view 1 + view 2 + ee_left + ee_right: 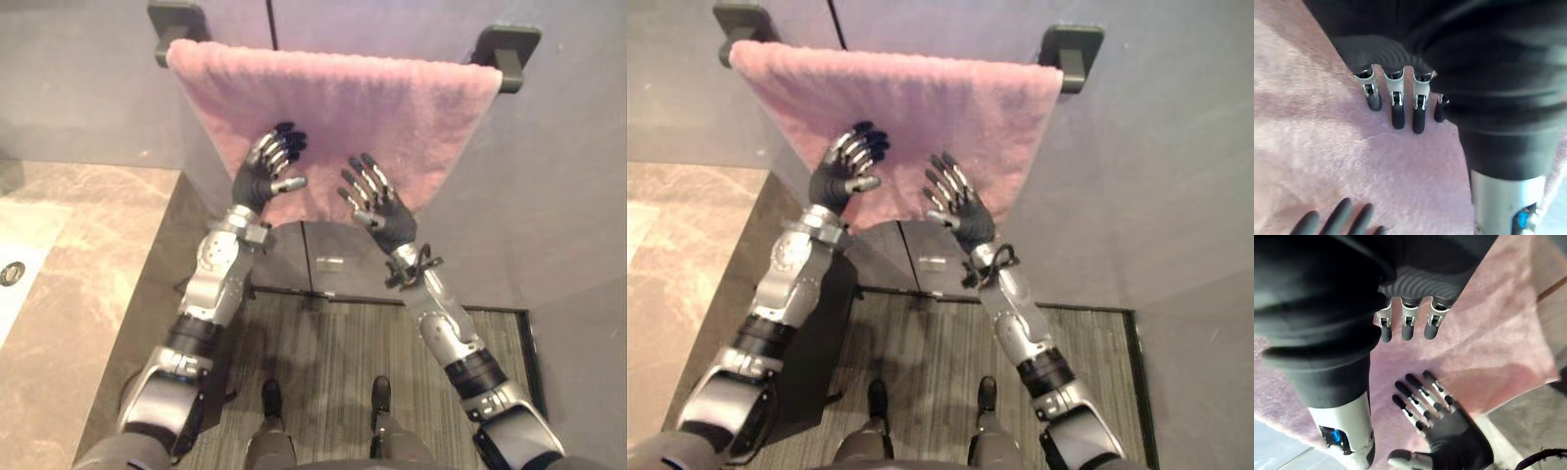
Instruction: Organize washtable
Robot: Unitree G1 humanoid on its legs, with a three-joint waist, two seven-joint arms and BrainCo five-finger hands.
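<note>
Towel [343, 108] already hangs between the brackets [505, 47] above both hands, lower edge slanting. My left hand [266, 171] rests flat-fingered on it, gripping nothing; my right hand [375, 201], just beside, is spread wide, probably touching cloth. I judge only straightening remains here.

Pink fluffy towel [343, 108] hanging spread over wall rail, lower edge slanting, corner lowest toward middle.

Along the top of the frame, dark brackets [505, 51] on the wall, with a pink towel [392, 98] draped across between them, hanging down to mid-frame. At left, brown marble counter [78, 294], with white basin [18, 245] set in at the left edge.
</note>
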